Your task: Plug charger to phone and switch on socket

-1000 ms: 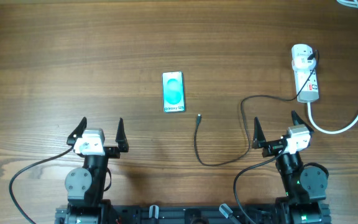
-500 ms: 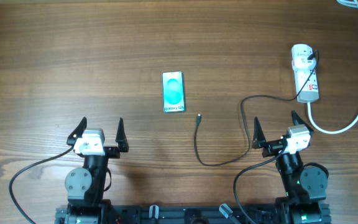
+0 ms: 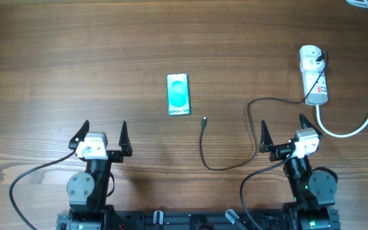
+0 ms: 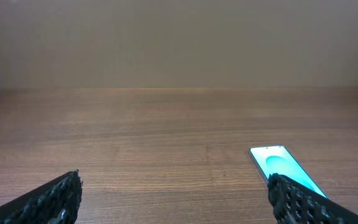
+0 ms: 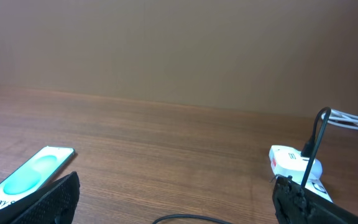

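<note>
Overhead view: the phone (image 3: 178,94) lies flat mid-table (image 3: 75,51). The charger (image 3: 202,144) is probably light and limp. Its plug tip (image 3: 204,119) lies just right of the phone, nearer, not touching. Grip the stiffer plug body behind the tip. The left hand (image 3: 103,126) and right hand (image 3: 283,122) stand apart, empty.

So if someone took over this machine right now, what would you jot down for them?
Both the left gripper and the right gripper are open and empty.
The phone lies flat mid-table with its screen lit.
The charger has its loose tip beside the phone's lower right corner, not touching. Its other end runs to the socket at far right.
Done: nothing visible.
Left: plug the tip into the phone, then switch the socket on.
</note>
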Tool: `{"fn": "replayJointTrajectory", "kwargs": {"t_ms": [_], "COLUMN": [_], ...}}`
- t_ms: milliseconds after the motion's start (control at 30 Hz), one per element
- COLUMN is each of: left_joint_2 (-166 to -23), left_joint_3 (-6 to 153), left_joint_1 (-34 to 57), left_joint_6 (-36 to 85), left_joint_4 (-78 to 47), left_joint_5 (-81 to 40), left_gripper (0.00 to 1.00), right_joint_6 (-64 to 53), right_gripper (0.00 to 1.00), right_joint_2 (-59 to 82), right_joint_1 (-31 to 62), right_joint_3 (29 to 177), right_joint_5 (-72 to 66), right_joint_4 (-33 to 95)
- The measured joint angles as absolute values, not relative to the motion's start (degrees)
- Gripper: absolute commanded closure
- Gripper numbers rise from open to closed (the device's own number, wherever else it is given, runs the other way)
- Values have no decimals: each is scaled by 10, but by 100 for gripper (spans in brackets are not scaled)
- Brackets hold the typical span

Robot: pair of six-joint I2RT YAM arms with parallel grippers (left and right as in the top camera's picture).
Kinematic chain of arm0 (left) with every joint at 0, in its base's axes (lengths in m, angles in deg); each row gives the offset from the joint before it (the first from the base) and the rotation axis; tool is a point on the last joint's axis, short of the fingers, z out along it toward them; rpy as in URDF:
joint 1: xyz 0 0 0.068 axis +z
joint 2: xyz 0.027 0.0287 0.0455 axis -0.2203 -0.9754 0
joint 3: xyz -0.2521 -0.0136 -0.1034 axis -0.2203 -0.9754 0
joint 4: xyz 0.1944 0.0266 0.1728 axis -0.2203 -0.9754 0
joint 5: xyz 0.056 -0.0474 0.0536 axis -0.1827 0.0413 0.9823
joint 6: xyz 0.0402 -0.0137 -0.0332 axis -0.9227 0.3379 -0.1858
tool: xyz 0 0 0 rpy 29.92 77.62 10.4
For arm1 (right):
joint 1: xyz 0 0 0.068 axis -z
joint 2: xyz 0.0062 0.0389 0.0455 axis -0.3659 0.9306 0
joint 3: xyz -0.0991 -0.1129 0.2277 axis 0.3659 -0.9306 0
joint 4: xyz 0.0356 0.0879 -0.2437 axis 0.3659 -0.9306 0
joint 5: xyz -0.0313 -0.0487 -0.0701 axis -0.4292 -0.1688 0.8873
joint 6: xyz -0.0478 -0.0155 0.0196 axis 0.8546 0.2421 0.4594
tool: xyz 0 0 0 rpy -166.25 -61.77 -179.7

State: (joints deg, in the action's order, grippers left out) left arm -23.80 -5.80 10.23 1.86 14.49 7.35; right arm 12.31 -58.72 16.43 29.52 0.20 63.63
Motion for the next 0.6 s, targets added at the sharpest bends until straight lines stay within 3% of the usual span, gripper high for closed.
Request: {"fn": "replayJointTrajectory", "kwargs": {"t_ms": [600], "left_joint_2": [-238], "left_joint_3": [-58], "left_joint_1": [102], "left_joint_6": [19], "left_joint_4": [145], "left_joint_5": [74], "left_gripper": [0], "right_joint_6": [123], "right_gripper": [0], "right_joint_2": [-587], "right_joint_1": [164], "right_joint_3": [295], "right_joint_5": [2], "right_joint_4": [636]}}
